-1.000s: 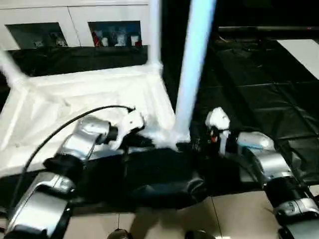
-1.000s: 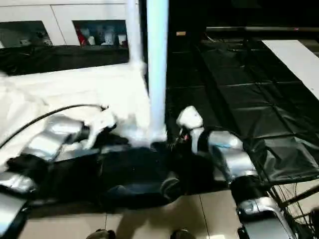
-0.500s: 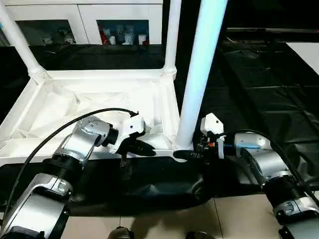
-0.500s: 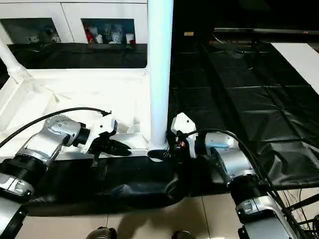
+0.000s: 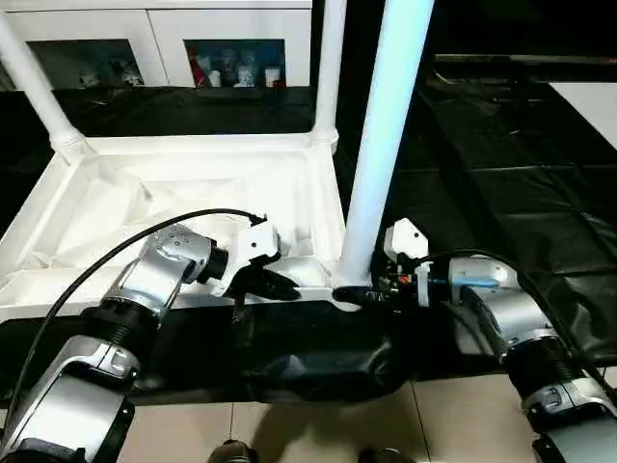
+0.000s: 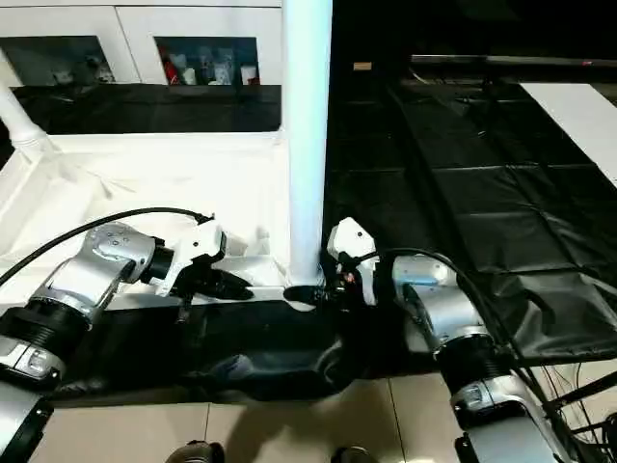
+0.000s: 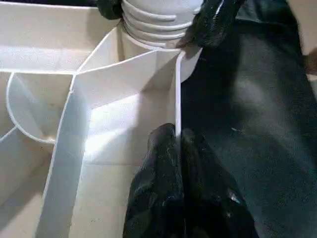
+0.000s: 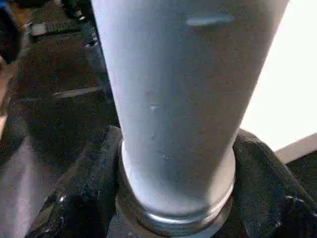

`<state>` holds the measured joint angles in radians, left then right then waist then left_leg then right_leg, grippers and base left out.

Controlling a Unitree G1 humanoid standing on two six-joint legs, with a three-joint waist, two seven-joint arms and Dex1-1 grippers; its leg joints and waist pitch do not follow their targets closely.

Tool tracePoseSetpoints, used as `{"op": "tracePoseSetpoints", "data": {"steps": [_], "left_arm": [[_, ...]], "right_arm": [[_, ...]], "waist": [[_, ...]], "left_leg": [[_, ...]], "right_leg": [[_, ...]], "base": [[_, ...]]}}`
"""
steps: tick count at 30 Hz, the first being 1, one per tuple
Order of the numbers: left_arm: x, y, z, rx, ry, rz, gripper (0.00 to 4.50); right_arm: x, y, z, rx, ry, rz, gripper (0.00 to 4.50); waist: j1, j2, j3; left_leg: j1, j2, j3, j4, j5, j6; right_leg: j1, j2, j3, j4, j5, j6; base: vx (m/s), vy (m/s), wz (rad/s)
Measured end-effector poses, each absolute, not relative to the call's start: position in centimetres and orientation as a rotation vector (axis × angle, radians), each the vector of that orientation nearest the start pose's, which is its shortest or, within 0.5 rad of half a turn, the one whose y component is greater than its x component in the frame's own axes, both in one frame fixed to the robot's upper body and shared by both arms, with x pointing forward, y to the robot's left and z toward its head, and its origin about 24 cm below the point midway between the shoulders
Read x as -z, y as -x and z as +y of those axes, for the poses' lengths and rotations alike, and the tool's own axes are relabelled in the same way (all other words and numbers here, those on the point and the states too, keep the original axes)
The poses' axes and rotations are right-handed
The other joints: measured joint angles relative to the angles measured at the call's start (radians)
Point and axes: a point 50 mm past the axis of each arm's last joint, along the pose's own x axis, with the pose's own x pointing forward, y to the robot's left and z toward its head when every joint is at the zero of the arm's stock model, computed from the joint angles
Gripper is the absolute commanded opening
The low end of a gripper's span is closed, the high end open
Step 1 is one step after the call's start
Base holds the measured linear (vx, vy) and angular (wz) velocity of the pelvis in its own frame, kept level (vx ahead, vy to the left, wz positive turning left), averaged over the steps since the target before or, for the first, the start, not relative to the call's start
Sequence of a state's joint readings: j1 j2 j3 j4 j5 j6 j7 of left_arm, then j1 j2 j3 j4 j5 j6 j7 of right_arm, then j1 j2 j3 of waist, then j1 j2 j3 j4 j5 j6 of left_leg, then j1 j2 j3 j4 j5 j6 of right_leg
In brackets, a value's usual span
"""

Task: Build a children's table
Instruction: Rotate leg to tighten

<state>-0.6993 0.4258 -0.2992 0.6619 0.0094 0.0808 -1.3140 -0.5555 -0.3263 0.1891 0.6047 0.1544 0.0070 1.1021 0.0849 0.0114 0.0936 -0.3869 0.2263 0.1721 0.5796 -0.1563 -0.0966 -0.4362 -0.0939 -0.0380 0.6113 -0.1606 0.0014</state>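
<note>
Two grippers work at the near right corner of the upturned children's table (image 5: pixel 183 193), which lies on black sheeting (image 5: pixel 501 183) with its ribbed underside facing up. Our right gripper (image 8: pixel 173 198) has its black fingers (image 8: pixel 86 183) on both sides of the base of the near right leg (image 5: pixel 386 145), hugging the ribbed collar where the tube enters the corner socket (image 7: pixel 158 25); it looks like a grip, but we cannot say how firm it is. Our left gripper (image 7: pixel 176 148) is closed, pinching the thin near wall (image 7: pixel 177 94) of the tabletop just left of that corner.

We see three risks. If the leg is not fully seated, the tall tube can lean or fall once the fingers let go. If we push or twist the leg off its axis, it can jam in the socket. If the left pinch slips on the smooth, thin plastic, the whole light top can slide on the sheeting.

All parts are glossy white plastic: long round tubes, a square tray-like top with thin flat ribs. Two far legs (image 5: pixel 328 58) already stand in their sockets, and a white cabinet (image 5: pixel 154 34) with glass doors is behind.
</note>
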Motion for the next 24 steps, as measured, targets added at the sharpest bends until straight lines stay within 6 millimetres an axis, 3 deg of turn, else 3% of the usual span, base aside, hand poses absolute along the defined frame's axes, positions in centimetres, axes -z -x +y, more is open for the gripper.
{"op": "tracePoseSetpoints", "data": {"steps": [6, 10, 14, 23, 24], "left_arm": [[-7.3, -34.8, 13.5, 1.199, -0.430, 0.416, 0.00], [-7.2, -35.8, 12.5, 1.071, -0.418, 0.388, 0.00], [-7.2, -36.5, 11.0, 0.992, -0.410, 0.376, 0.00], [-7.2, -36.6, 11.0, 0.983, -0.413, 0.370, 0.00], [-7.2, -36.6, 11.0, 0.986, -0.415, 0.368, 0.00]], "right_arm": [[-5.1, -33.9, -12.3, -0.872, 0.072, 0.184, 2.72], [-4.9, -35.3, -10.4, -0.597, 0.034, 0.176, 2.72], [-4.9, -36.1, -8.7, -0.338, -0.008, 0.168, 2.72], [-4.7, -35.9, -7.0, -0.258, -0.017, 0.124, 2.72], [-4.7, -35.9, -7.0, -0.263, -0.022, 0.118, 3.07]], "waist": [[-0.013, -0.001, 0.000], [-0.030, -0.002, -0.001], [-0.031, -0.001, -0.002], [-0.030, -0.002, -0.002], [-0.030, -0.002, -0.002]], "left_leg": [[0.001, 0.000, 0.000, 0.000, 0.000, 0.000], [0.002, -0.001, 0.000, -0.001, 0.000, -0.001], [0.002, -0.001, 0.000, -0.001, 0.000, -0.001], [0.002, -0.001, 0.000, -0.003, 0.000, -0.001], [0.002, -0.001, 0.000, -0.004, 0.000, -0.001]], "right_leg": [[0.000, 0.000, 0.001, 0.000, 0.001, -0.001], [0.000, 0.000, 0.001, 0.000, 0.001, -0.001], [0.001, 0.000, 0.001, -0.001, 0.001, -0.001], [0.000, 0.000, 0.001, -0.001, 0.001, 0.000], [0.000, 0.000, 0.001, -0.001, 0.001, 0.000]], "base": [[0.000, 0.000, 0.00], [0.000, 0.000, 0.00], [0.000, 0.000, 0.00], [0.000, 0.000, 0.00], [0.000, 0.000, 0.00]]}}
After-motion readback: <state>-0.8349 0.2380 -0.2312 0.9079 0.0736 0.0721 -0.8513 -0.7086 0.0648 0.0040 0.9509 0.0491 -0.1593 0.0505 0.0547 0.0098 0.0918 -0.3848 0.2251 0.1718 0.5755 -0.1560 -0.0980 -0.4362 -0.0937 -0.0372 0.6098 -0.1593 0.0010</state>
